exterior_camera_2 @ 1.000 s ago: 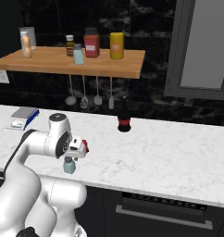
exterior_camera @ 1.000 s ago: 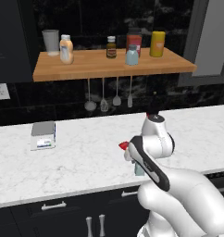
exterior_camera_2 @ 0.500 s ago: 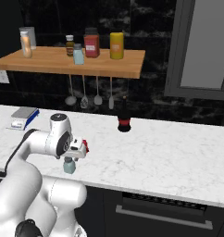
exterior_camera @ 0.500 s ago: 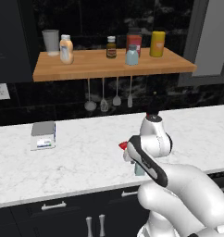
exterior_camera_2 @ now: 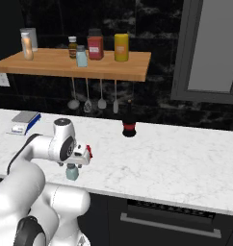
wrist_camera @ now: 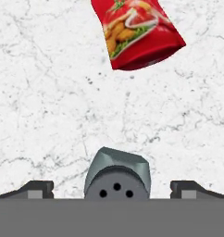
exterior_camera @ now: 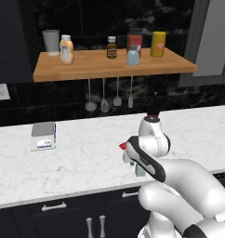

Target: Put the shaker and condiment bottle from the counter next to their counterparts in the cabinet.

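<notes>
Simulated kitchen, gripper (wrist_camera: pixel 117 192) poised low over the white marble bench (exterior_camera: pixel 86 162). The shaker (wrist_camera: pixel 117 176) stands upright near the bench's front edge, directly below the hand; in the hand view its grey metal cap with three dark holes faces the camera, sitting between the two dark finger tips. The fingers are spread wide, one on each side of the cap and apart from it, holding nothing. In the right base view the shaker (exterior_camera_2: pixel 72 171) appears as a small pale blue-grey translucent body just under the wrist; in the left base view it (exterior_camera: pixel 140 170) is partly hidden by the arm.

The condiment bottle (wrist_camera: pixel 134 33) lies on the bench beyond the shaker, red with a speckled yellowish label; only its red end (exterior_camera: pixel 122 146) shows past the arm in the left base view.

On the light-brown cabinet shelf (exterior_camera: pixel 109 69) stand a matching pale blue shaker (exterior_camera: pixel 132 56), a small dark brown bottle (exterior_camera: pixel 112 47), a red-labelled jar (exterior_camera: pixel 135 41) and a yellow bottle (exterior_camera: pixel 158 44). A dark bottle with a red band (exterior_camera_2: pixel 129 126) stands far back on the bench.
</notes>
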Motion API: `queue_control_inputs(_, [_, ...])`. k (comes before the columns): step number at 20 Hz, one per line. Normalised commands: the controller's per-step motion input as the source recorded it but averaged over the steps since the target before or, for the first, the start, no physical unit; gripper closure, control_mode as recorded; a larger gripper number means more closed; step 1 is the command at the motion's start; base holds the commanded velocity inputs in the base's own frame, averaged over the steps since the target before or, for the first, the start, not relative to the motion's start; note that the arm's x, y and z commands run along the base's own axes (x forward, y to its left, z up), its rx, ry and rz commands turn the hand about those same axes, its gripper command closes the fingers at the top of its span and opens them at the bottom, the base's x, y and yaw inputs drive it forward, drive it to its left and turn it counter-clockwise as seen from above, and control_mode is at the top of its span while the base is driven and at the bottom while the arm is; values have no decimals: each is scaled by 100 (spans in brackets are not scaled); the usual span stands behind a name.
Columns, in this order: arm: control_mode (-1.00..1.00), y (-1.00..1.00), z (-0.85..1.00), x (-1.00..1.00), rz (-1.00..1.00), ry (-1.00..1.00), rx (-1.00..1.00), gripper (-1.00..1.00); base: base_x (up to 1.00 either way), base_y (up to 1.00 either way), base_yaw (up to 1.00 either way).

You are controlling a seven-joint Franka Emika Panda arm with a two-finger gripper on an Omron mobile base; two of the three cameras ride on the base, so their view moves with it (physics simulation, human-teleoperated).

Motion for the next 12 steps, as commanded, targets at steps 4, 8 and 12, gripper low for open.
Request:
queue_control_inputs(4, [-100,0,-23,0,-1,0,0,-100,0,0,0])
queue_control_inputs(8, [-100,0,-21,-6,-3,0,0,-100,0,0,0])
queue_control_inputs(12, [-100,0,-19,-13,-4,0,0,-100,0,0,0])
